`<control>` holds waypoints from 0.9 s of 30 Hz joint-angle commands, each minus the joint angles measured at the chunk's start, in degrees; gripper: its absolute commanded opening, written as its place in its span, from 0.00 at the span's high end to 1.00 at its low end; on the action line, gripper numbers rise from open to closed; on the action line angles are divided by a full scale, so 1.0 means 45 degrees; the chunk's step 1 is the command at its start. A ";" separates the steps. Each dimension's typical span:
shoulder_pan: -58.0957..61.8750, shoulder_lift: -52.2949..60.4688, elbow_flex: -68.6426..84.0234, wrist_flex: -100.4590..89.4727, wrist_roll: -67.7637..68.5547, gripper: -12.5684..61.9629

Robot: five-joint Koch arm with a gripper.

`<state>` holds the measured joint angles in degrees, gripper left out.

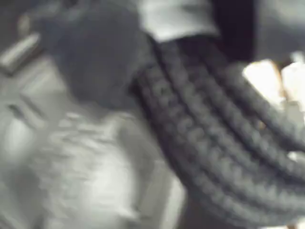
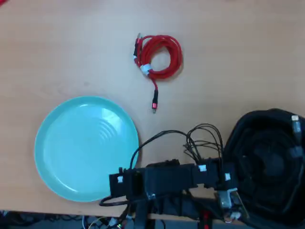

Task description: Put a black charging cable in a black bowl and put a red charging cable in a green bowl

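No readable writing; black charging cable (image 1: 224,143) fills the blurred wrist view; gripper (image 2: 228,202) holds the cable.

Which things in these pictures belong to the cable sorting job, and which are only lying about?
Belong to the job:
red charging cable
green bowl
black bowl
black charging cable, close to the wrist camera

Only lying about:
nothing else that I can name, only the bare wooden table
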<state>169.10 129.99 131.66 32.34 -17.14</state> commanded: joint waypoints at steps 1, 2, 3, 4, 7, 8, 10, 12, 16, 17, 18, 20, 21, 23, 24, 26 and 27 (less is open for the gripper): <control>0.0137 0.1426 -0.1758 0.0684 0.0020 0.84; 0.0195 0.1426 -0.1855 0.1250 0.0000 0.82; 0.0312 0.1406 -0.1973 0.1660 0.0000 0.81; 0.0488 0.1406 -0.2070 0.2051 0.0020 0.80; 0.1211 0.1406 -0.2109 0.2773 0.0020 0.78; 0.1328 0.1406 -0.2109 0.2852 0.0039 0.77; 0.1367 0.1406 -0.2109 0.2910 0.0039 0.76; 0.1367 0.1406 -0.2109 0.2910 0.0117 0.75; 0.1563 0.1387 -0.2070 0.2930 0.0586 0.68; 0.1602 0.1348 -0.2070 0.2910 0.0664 0.67; 0.1641 0.1328 -0.2090 0.2930 0.0684 0.67; 0.1445 0.1328 -0.2148 0.2871 0.0645 0.67; 0.1328 0.1328 -0.2246 0.2871 0.0664 0.67; 0.1113 0.1328 -0.2285 0.2910 0.0645 0.67; 0.1055 0.1328 -0.2285 0.2891 0.0703 0.67; 0.1016 0.1328 -0.2285 0.2910 0.0781 0.66; 0.1016 0.1309 -0.2305 0.2910 0.0781 0.66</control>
<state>174.20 129.99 131.48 46.93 -14.59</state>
